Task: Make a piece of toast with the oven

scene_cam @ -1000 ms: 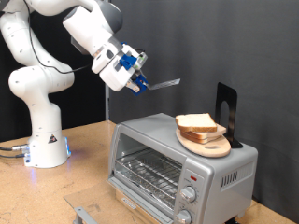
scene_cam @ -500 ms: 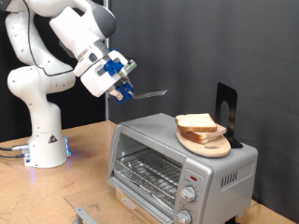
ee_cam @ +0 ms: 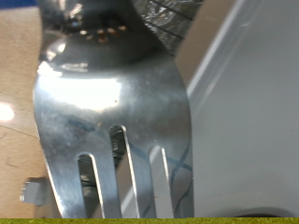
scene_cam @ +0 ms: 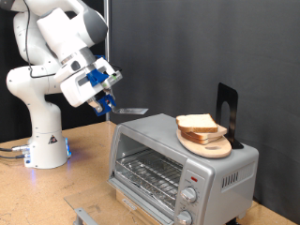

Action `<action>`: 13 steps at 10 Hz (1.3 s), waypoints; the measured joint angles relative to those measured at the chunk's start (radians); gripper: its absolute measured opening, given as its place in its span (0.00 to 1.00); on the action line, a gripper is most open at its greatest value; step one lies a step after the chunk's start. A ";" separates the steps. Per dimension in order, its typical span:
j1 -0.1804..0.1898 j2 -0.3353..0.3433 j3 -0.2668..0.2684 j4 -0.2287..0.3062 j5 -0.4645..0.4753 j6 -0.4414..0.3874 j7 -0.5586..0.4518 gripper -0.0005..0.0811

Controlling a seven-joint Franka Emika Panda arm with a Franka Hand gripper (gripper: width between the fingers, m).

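The stack of bread (scene_cam: pixel 198 123) tops the oven (scene_cam: pixel 178 159); hand (scene_cam: pixel 106 104) clamps a spatula (scene_cam: pixel 131 111).

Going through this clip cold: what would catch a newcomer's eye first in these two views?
Probably the gripper, high at the exterior view's left, holding a flat metal spatula that points toward the oven. The slotted spatula blade fills about half the wrist view. Next, the bread slices stacked on a round wooden board on the oven's top, at the exterior view's right, with the oven door open below and its wire rack bare.
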 joint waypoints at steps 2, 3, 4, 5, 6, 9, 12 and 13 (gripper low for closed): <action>-0.001 0.039 0.000 0.014 0.012 0.014 0.021 0.61; -0.001 0.039 0.000 0.015 0.011 0.014 0.017 0.61; -0.001 0.039 0.001 0.020 -0.002 -0.007 0.016 0.61; -0.001 0.039 0.011 0.025 -0.023 -0.028 0.028 0.61; -0.002 0.041 0.034 0.031 -0.048 -0.037 0.060 0.61; -0.003 0.070 0.107 0.057 -0.073 -0.037 0.147 0.61; -0.002 0.113 0.151 0.081 -0.070 -0.004 0.182 0.61; -0.002 0.131 0.163 0.091 -0.066 0.011 0.193 0.61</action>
